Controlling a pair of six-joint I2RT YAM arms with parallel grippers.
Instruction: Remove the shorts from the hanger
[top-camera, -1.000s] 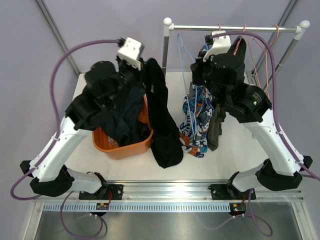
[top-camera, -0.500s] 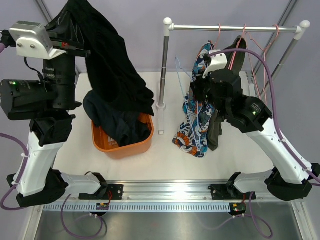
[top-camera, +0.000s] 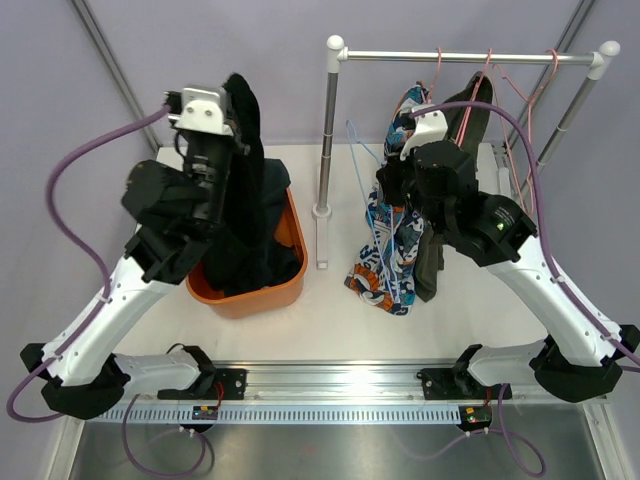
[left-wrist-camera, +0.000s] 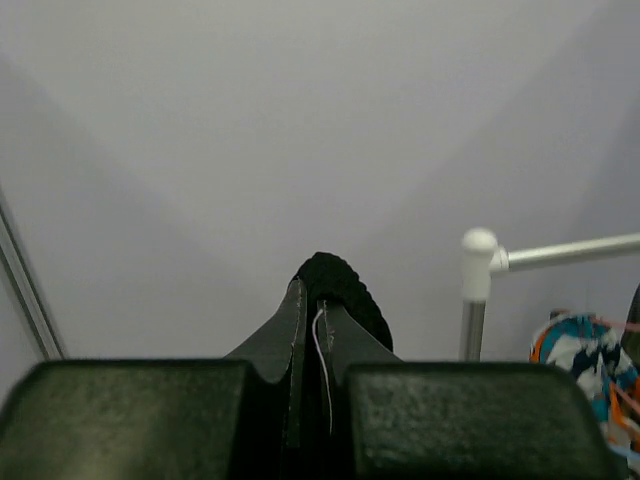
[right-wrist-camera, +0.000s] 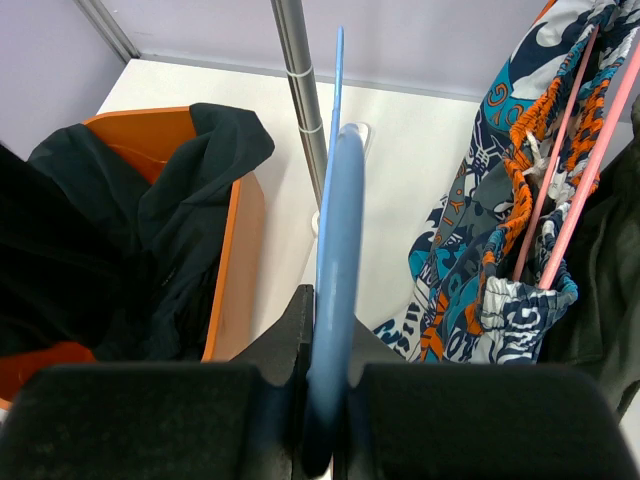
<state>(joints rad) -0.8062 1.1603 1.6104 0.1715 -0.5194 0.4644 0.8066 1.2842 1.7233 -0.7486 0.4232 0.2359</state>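
Shorts, count: four.
Black shorts (top-camera: 243, 215): one, pinched at the top by the left gripper (left-wrist-camera: 310, 300), jaws pressed together on the fabric; it hangs down into the orange bin (top-camera: 296, 228).
Navy shorts (right-wrist-camera: 200, 160): one, lying in the bin and draped over its rim.
Patterned shorts (top-camera: 385, 270): one, hanging from the rail (top-camera: 470, 57) on a pink hanger.
Olive shorts (top-camera: 432, 262): one, hanging just beside the patterned pair.
Right gripper (right-wrist-camera: 325, 300): clamped on one bare blue hanger (right-wrist-camera: 335, 200), held above the table (top-camera: 330, 310).
Pink hooks over the rail: three.
Bins: one.
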